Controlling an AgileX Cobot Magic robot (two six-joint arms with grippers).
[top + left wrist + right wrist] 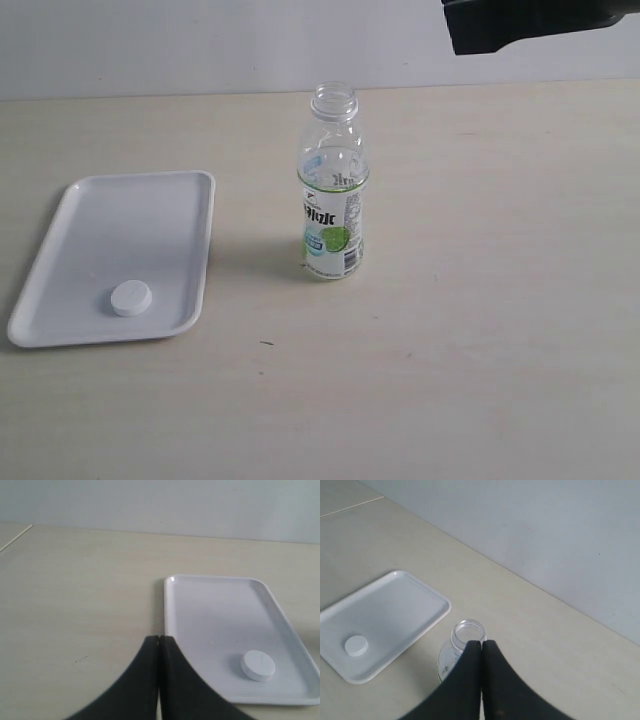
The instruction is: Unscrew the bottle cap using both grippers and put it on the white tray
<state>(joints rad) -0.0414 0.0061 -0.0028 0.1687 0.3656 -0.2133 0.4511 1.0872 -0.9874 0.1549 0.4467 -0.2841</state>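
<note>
Exterior view showed the bottle cap point(131, 298) lying flat on the white tray point(150, 215), inside the rim, at the tray end nearer my left gripper. The bottle point(333, 200) stood upright on the bench point(480, 350), neck open with no cap on it, well apart from the tray. Only a black piece of my right arm point(530, 22) showed in that view, up above the bench.

In the left wrist view my left gripper point(159, 639) was closed, fingers pressed together with nothing between them. The tray lay just beyond its tips and a little to one side, its long axis running away from the gripper.

In the right wrist view my right gripper point(481, 644) was closed and empty too, hanging above the bottle with its tips over the edge of the open mouth. The bottle's long axis was vertical, pointing up at the gripper.

Key relation: the left gripper was nearer the cap and tray, the right nearer the bottle. I judged the task done, cap off and on the tray. Nothing was left to grasp, only pulling away without tipping the bottle.
</note>
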